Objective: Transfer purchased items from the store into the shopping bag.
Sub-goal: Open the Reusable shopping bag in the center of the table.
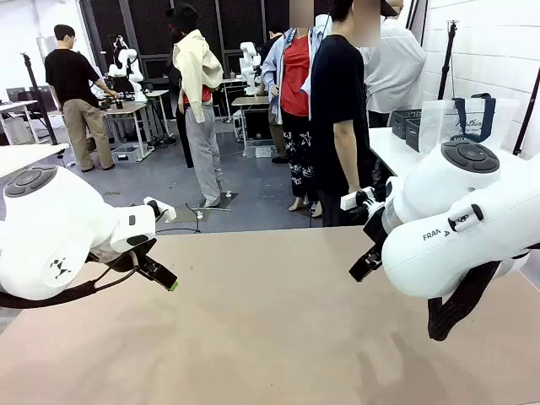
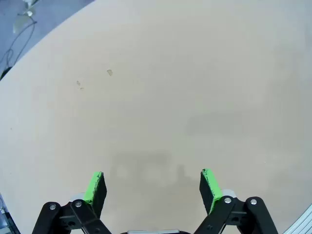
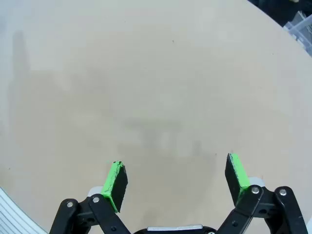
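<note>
The left gripper and right gripper both hang spread wide over the tan table. In the front view, the shopping bag stands at two o'clock on a white side table, just beside a dark grey basket.

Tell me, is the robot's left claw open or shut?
Open: the left gripper holds nothing; its green pads stand wide apart with the table showing between them.
</note>
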`<state>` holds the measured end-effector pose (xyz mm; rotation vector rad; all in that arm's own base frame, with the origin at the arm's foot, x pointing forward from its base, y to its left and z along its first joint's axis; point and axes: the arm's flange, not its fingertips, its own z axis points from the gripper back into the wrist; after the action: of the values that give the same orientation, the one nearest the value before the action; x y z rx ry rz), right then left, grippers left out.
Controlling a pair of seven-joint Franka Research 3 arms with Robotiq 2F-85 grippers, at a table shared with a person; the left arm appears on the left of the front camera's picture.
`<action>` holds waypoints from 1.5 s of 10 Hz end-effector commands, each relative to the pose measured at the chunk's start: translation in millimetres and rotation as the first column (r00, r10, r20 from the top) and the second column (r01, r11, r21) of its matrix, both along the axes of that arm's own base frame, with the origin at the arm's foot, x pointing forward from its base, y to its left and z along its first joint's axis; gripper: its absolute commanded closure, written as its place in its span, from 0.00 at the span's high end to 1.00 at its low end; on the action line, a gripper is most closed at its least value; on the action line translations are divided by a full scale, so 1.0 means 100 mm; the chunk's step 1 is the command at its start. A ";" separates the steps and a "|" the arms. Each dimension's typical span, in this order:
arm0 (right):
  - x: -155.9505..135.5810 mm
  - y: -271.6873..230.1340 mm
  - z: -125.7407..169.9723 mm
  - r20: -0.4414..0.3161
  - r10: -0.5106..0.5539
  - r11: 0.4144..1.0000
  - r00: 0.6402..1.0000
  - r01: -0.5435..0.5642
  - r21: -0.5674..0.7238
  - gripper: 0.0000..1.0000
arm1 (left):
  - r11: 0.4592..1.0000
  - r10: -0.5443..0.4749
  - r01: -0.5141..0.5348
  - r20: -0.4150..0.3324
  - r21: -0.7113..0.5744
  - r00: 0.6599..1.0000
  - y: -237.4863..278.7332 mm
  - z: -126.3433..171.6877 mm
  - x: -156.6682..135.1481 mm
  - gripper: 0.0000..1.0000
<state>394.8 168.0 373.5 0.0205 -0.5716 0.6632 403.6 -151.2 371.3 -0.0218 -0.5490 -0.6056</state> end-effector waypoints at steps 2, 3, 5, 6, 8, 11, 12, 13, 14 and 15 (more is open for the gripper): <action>0.00 0.00 0.00 0.000 0.000 1.000 1.000 0.000 0.000 1.00 | 1.000 0.000 0.000 0.001 0.000 1.000 0.00 0.00 0.00 1.00; 0.00 0.00 0.00 0.000 0.000 1.000 1.000 0.000 0.000 1.00 | 1.000 0.000 0.000 0.001 0.000 1.000 0.00 0.00 0.00 1.00; 0.00 0.00 0.00 0.000 0.000 1.000 1.000 0.000 0.000 1.00 | 1.000 0.000 0.000 0.001 0.000 1.000 0.00 0.00 0.00 1.00; 0.00 0.00 0.00 0.000 0.000 1.000 1.000 0.000 0.000 1.00 | 1.000 0.000 0.000 0.001 0.000 1.000 0.00 0.00 0.00 1.00; 0.00 0.00 0.00 0.000 0.000 1.000 1.000 0.000 0.000 1.00 | 1.000 0.000 0.000 0.001 0.000 1.000 0.00 0.00 0.00 1.00; 0.00 0.00 0.00 0.000 0.000 1.000 1.000 0.000 0.000 1.00 | 1.000 0.000 0.000 0.001 0.000 1.000 0.00 0.00 0.00 1.00; 0.00 0.00 0.00 0.000 0.000 1.000 1.000 0.000 0.000 1.00 | 1.000 0.000 0.000 0.001 0.000 1.000 0.00 0.00 0.00 1.00; 0.00 0.00 0.00 0.000 0.000 1.000 1.000 0.000 0.000 1.00 | 1.000 0.000 0.000 0.001 0.000 1.000 0.00 0.00 0.00 1.00; 0.00 0.00 0.00 0.000 0.000 1.000 1.000 0.000 0.000 1.00 | 1.000 0.000 0.000 0.001 0.000 1.000 0.00 0.00 0.00 1.00; 0.00 0.00 0.00 0.000 0.000 1.000 1.000 0.000 0.000 1.00 | 1.000 0.000 0.000 0.001 0.000 1.000 0.00 0.00 0.00 1.00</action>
<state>394.8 168.1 373.5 0.0200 -0.5717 0.6637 403.2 -152.2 371.3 -0.0218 -0.5491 -0.6080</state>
